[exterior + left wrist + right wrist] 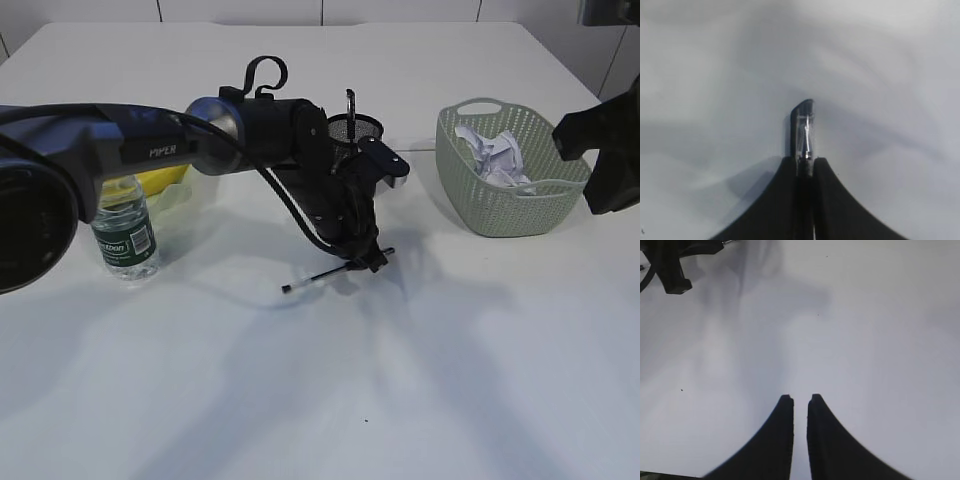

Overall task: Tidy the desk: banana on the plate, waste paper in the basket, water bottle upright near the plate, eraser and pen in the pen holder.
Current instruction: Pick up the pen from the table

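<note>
The black pen (325, 275) lies slanted on the white table, and my left gripper (372, 262) is shut on its right end. In the left wrist view the pen's dark end (804, 131) sticks out from between the closed jaws of that gripper (805, 160). Behind stands the black mesh pen holder (357, 131), with a thin dark piece poking up from it. The green basket (470, 205) holds waste paper (495, 152). The water bottle (125, 233) stands upright at the left. The banana (165, 180) shows yellow behind my left arm, which hides part of the plate. The eraser is out of view. My right gripper (800, 397) holds nothing.
My left arm (150, 145) spans the left half of the table and crosses in front of the banana. My right gripper (600, 150) hovers at the right edge beside the basket. The right wrist view shows bare table and part of the left gripper (670, 270).
</note>
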`<action>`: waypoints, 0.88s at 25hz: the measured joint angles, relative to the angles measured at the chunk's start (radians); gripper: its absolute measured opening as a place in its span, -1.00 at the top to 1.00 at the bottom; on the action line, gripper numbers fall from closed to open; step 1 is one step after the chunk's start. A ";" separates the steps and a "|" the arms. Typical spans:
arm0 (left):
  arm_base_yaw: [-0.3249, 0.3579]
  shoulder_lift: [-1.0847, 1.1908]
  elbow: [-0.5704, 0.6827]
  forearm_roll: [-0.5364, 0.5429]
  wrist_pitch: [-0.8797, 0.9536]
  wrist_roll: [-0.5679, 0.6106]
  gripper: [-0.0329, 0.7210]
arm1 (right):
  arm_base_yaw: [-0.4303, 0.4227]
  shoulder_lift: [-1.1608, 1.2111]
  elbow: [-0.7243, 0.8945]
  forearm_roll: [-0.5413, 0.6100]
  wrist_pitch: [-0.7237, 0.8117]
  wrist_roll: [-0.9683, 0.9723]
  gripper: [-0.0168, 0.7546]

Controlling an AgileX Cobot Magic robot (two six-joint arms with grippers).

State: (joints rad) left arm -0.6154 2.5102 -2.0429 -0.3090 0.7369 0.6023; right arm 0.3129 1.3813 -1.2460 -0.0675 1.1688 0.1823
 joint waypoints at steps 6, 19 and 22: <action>0.000 -0.024 0.000 0.005 0.023 0.000 0.83 | 0.000 0.000 0.000 -0.004 0.000 0.000 0.77; 0.000 -0.135 0.000 -0.045 0.029 0.000 0.83 | 0.000 0.000 0.000 -0.078 0.000 0.000 0.77; 0.000 -0.150 0.000 -0.066 0.033 0.000 0.83 | 0.000 0.000 0.000 -0.103 0.000 0.000 0.77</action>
State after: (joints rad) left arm -0.6154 2.3602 -2.0429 -0.3750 0.7696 0.6023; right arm 0.3129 1.3813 -1.2460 -0.1703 1.1688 0.1823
